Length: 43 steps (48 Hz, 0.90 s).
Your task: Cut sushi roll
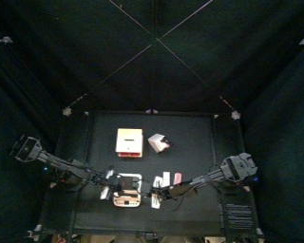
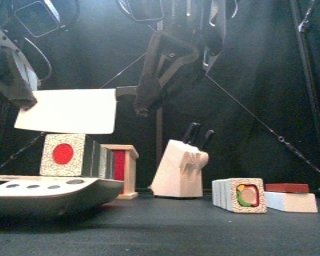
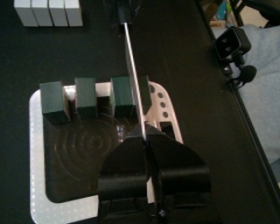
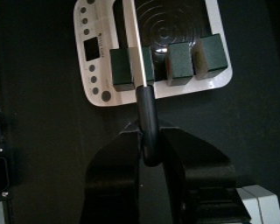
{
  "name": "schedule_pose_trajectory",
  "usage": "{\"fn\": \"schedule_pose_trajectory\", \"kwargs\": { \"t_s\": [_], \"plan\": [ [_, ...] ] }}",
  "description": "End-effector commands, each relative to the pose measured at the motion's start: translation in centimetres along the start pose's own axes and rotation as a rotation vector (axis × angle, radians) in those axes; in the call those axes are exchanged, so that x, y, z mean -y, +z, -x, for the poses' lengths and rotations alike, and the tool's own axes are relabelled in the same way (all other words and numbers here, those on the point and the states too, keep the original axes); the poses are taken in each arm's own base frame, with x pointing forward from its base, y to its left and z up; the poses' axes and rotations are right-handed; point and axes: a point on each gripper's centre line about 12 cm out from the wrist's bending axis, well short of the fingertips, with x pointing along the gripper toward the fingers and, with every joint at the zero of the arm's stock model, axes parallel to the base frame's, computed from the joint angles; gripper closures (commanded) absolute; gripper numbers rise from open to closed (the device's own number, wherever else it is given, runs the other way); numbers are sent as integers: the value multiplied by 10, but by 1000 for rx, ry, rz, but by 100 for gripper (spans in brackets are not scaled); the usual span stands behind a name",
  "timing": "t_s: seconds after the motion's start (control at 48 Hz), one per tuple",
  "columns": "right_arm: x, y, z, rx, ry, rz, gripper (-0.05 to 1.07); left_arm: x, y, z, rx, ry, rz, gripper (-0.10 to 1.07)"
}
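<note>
The sushi roll (image 3: 94,96) lies on a white toy cooktop (image 3: 60,166) as a row of dark-wrapped pieces; the front view shows its speckled white end (image 2: 63,152). A knife with a wide white blade (image 2: 69,110) sits edge-down across the top of the roll, at the seam beside the piece nearest the cooktop's buttoned edge. My right gripper (image 4: 145,131) is shut on the knife's black handle (image 4: 146,109). My left gripper (image 3: 143,150) is shut at the blade's far end, over the cooktop's ringed area.
A white knife block (image 2: 183,165) with black handles stands behind the cooktop. A white box with an orange-red band (image 1: 128,142) sits toward the table's back, left of centre. Several loose white sushi pieces (image 2: 239,195) and a small white block (image 2: 291,201) lie to the right.
</note>
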Motion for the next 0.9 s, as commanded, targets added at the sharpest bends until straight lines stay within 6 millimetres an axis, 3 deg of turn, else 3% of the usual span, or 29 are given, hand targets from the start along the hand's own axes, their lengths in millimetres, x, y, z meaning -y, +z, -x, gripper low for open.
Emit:
{"fn": "schedule_pose_trajectory", "kwargs": {
  "t_s": [0.0,0.875],
  "plan": [
    [2,9,8,24,5,-16,52,1,0,0,5,-4,-4,76],
    [0,6,5,17,10,-16,52,0,-7,-5,-19,2,8,76]
  ]
}}
